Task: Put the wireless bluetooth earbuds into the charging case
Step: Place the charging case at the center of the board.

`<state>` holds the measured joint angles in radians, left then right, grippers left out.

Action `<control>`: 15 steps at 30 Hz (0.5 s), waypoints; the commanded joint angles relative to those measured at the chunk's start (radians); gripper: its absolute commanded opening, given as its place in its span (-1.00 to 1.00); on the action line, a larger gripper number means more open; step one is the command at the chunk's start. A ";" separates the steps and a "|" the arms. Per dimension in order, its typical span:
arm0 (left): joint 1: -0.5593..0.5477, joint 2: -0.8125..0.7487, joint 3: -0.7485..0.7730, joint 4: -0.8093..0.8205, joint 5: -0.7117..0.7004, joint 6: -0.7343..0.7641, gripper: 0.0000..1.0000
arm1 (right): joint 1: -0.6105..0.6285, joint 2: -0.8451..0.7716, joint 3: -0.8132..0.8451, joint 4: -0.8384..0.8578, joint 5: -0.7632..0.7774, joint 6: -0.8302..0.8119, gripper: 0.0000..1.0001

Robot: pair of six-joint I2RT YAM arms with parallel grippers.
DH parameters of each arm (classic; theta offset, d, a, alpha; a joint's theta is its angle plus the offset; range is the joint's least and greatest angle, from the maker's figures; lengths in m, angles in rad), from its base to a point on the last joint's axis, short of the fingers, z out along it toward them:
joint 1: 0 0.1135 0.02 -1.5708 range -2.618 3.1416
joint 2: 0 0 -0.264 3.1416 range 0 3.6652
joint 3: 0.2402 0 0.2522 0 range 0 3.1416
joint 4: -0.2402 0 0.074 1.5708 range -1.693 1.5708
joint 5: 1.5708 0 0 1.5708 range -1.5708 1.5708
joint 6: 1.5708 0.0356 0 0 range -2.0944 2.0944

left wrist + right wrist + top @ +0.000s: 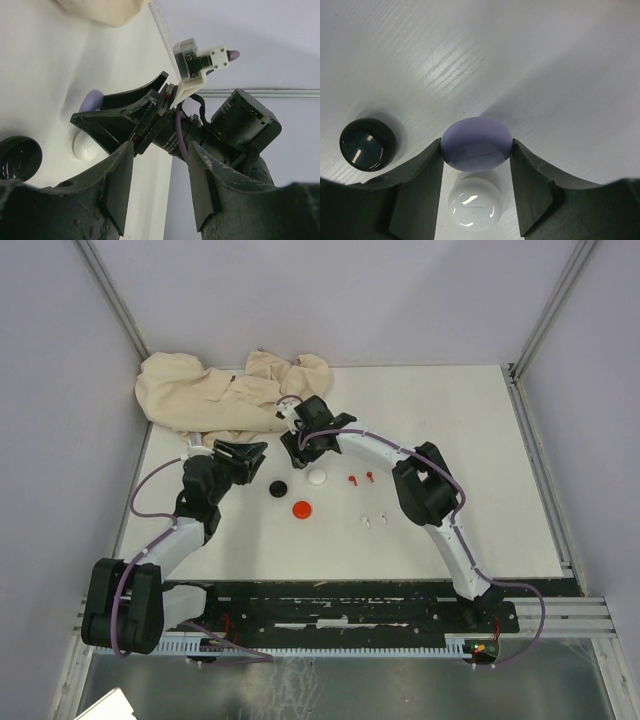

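Note:
My right gripper (476, 150) is shut on the round purple charging case (476, 142) and holds it closed just above the white case (475, 202). A black case (367, 145) lies to the left. In the top view the right gripper (300, 445) is near the cloth. The white case (318, 477), black case (278, 486) and red case (302, 509) lie in front of it. Two red earbuds (360, 478) and two white earbuds (374, 520) lie to the right. My left gripper (250, 455) is open and empty, beside the right one. Purple and black earbuds are out of view.
A crumpled beige cloth (225, 390) lies at the back left of the white table (470, 470). In the left wrist view the right gripper's fingers (125, 117) and the purple case (92, 100) fill the space ahead of my left gripper (160, 175).

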<state>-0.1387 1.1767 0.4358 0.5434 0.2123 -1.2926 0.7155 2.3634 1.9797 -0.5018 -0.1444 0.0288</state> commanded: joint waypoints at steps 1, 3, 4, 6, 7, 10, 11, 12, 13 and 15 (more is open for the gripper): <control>0.010 -0.033 -0.006 0.009 0.011 0.052 0.08 | 0.001 0.039 0.083 0.013 0.017 0.003 -0.35; 0.012 -0.035 -0.009 0.007 0.015 0.053 0.09 | 0.002 0.054 0.099 0.010 0.019 0.006 -0.35; 0.014 -0.035 -0.009 0.007 0.016 0.052 0.09 | 0.002 0.060 0.102 0.012 0.021 0.006 -0.34; 0.015 -0.038 -0.011 0.003 0.017 0.053 0.09 | 0.002 0.069 0.108 0.014 0.026 0.008 -0.33; 0.017 -0.039 -0.011 0.002 0.016 0.055 0.09 | 0.002 0.073 0.108 0.018 0.029 0.008 -0.31; 0.019 -0.040 -0.012 0.000 0.016 0.058 0.09 | 0.002 0.084 0.115 0.019 0.034 0.007 -0.18; 0.020 -0.040 -0.011 -0.002 0.016 0.060 0.09 | 0.001 0.088 0.116 0.019 0.034 0.004 -0.08; 0.020 -0.039 -0.011 -0.001 0.017 0.060 0.09 | 0.002 0.089 0.116 0.019 0.033 0.003 0.04; 0.021 -0.036 -0.010 0.000 0.019 0.060 0.08 | 0.002 0.089 0.116 0.020 0.032 0.002 0.16; 0.020 -0.029 -0.007 0.002 0.023 0.062 0.09 | 0.002 0.088 0.116 0.024 0.030 0.002 0.26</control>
<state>-0.1238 1.1618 0.4305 0.5209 0.2195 -1.2789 0.7155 2.4393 2.0476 -0.5011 -0.1257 0.0284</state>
